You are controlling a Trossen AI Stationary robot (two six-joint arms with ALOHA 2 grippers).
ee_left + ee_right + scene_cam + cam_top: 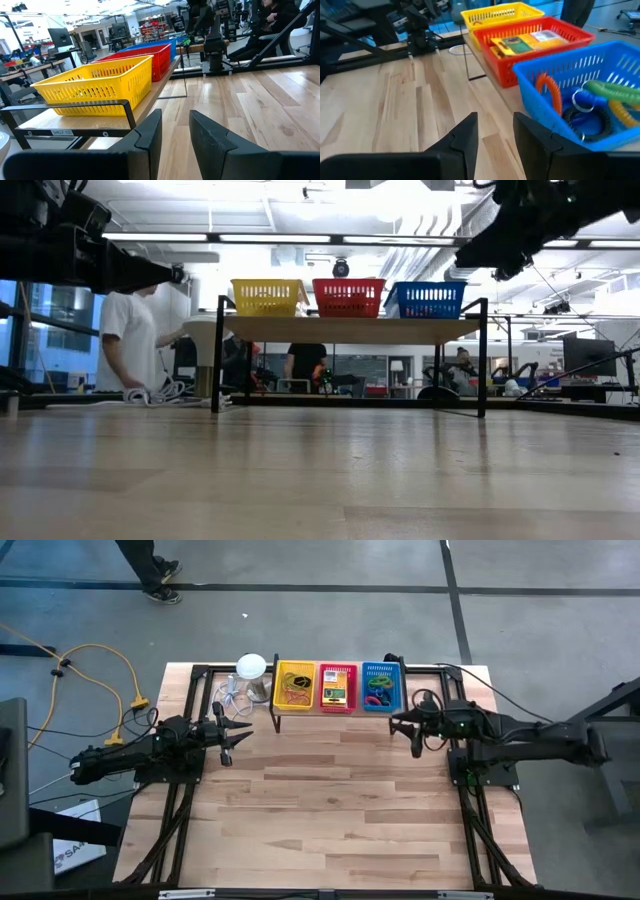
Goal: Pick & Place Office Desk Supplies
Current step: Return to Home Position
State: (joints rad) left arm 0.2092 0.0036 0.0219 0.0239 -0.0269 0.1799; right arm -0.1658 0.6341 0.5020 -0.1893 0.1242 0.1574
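Observation:
Three baskets stand in a row on a raised black-framed shelf [350, 328] at the table's far edge. The yellow basket [294, 686] holds thin rubber bands. In the red basket [530, 47] lie yellow-and-green card boxes [515, 45]. The blue basket [580, 85] holds bright rings [607, 95]. My left gripper [240, 732] hangs open at the table's left, in front of the shelf's left end, with nothing between its fingers [150, 130]. My right gripper [398, 726] hangs open just in front of the blue basket, also holding nothing.
A white round-topped object with a cable [251, 667] sits at the far left beside the shelf. Bare wooden tabletop [330, 810] fills the near half. A person's legs [150, 570] show beyond the far edge, and yellow cables [110, 670] lie on the floor at the left.

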